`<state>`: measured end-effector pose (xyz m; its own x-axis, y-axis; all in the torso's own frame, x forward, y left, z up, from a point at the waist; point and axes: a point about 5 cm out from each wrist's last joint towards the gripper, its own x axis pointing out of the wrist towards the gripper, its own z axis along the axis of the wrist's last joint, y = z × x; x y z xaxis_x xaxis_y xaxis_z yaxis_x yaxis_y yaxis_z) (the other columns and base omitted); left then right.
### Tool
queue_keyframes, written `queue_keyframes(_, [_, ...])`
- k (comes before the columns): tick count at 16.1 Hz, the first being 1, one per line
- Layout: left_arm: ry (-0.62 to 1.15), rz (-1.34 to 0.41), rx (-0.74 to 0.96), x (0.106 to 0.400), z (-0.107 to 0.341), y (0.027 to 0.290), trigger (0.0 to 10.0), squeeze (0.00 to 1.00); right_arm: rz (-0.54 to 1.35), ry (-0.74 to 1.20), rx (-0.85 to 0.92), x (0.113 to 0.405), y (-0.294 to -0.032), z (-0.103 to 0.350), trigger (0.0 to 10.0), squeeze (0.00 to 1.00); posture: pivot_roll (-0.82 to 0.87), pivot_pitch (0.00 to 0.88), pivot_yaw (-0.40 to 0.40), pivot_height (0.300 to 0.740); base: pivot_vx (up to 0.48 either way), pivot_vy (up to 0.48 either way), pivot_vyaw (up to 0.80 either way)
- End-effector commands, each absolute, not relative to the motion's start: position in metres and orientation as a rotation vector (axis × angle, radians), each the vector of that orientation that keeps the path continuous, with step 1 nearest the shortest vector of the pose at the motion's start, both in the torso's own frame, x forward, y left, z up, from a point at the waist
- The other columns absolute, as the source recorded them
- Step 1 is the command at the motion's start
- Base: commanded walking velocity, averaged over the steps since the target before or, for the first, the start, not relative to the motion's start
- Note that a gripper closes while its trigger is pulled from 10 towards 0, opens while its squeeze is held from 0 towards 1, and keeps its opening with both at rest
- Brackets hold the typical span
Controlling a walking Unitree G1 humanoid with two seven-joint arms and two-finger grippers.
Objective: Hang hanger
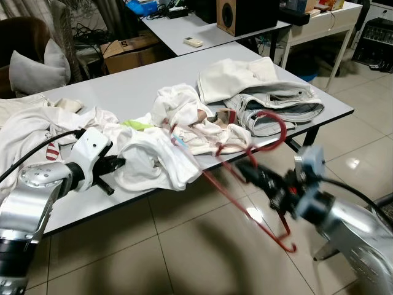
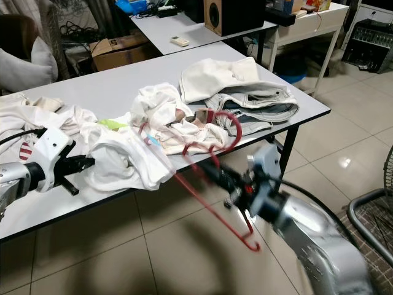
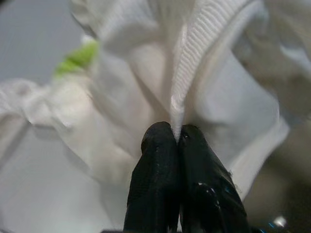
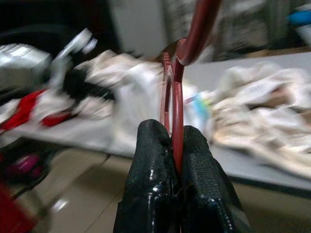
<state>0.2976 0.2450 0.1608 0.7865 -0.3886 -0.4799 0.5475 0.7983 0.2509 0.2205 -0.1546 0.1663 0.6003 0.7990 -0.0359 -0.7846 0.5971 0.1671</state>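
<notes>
Right end effector (image 4: pixel 176 145) clamps the red hanger (image 1: pixel 258 178), apparently mid-motion; left end effector (image 3: pixel 177 138) pinches a white garment's (image 1: pixel 147 161) ribbed hem.

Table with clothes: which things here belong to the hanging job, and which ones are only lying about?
Belong to the job:
- red hanger, clamped by the right gripper
- white garment, its ribbed edge pinched by the left gripper

Only lying about:
- jeans and the other clothes on the table
- remote control
- speaker
- cardboard box
- cushion
</notes>
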Motion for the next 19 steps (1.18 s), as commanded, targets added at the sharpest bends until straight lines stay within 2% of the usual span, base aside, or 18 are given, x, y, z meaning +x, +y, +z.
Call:
queue_keyframes(1, [0.37, -0.49, 0.416, 0.303, 0.174, 0.246, 0.0, 0.0, 0.983, 0.102, 0.146, 0.214, -0.152, 0.173, 10.0, 0.0, -0.06, 0.0, 0.151, 0.74, 0.0, 0.0, 0.0])
queue_keyframes(6, [0.219, -0.538, 0.541, 0.311, 0.224, 0.231, 0.0, 0.0, 0.999, 0.176, 0.13, 0.213, -0.149, 0.166, 10.0, 0.0, -0.06, 0.0, 0.122, 0.74, 0.0, 0.0, 0.0])
queue_keyframes(10, [0.184, -0.622, 0.6, 0.304, 0.236, 0.214, 0.0, 0.0, 0.873, 0.231, 0.118, 0.239, -0.145, 0.157, 10.0, 0.0, -0.05, 0.0, 0.106, 0.74, 0.0, 0.0, 0.0])
queue_keyframes(13, [0.163, -0.61, 0.645, 0.304, 0.248, 0.215, 0.0, 0.0, 0.854, 0.278, 0.108, 0.248, -0.139, 0.153, 10.0, 0.0, -0.05, 0.0, 0.1, 0.74, 0.0, 0.0, 0.0])
queue_keyframes(15, [0.155, -0.551, 0.668, 0.311, 0.252, 0.222, 0.0, 0.0, 0.808, 0.3, 0.072, 0.261, -0.14, 0.152, 10.0, 0.0, -0.05, 0.0, 0.098, 0.74, 0.0, 0.0, 0.0])
queue_keyframes(16, [0.125, -0.439, 0.717, 0.322, 0.259, 0.232, 0.0, 0.0, 0.738, 0.271, 0.016, 0.278, -0.144, 0.157, 10.0, 0.0, -0.05, 0.0, 0.096, 0.74, 0.0, 0.0, 0.0])
queue_keyframes(17, [0.108, -0.398, 0.734, 0.326, 0.263, 0.236, 0.0, 0.0, 0.714, 0.256, -0.001, 0.284, -0.146, 0.16, 10.0, 0.0, -0.06, 0.0, 0.099, 0.74, 0.0, 0.0, 0.0])
queue_keyframes(18, [-0.04, -0.238, 0.723, 0.337, 0.296, 0.246, 0.0, 0.0, 0.617, 0.099, -0.024, 0.305, -0.155, 0.188, 10.0, 0.0, -0.06, 0.0, 0.098, 0.74, 0.0, 0.0, 0.0])
queue_keyframes(19, [-0.112, -0.176, 0.704, 0.34, 0.313, 0.25, 0.0, 0.0, 0.601, 0.004, 0.005, 0.312, -0.158, 0.207, 10.0, 0.0, -0.06, 0.0, 0.097, 0.74, 0.0, 0.0, 0.0])
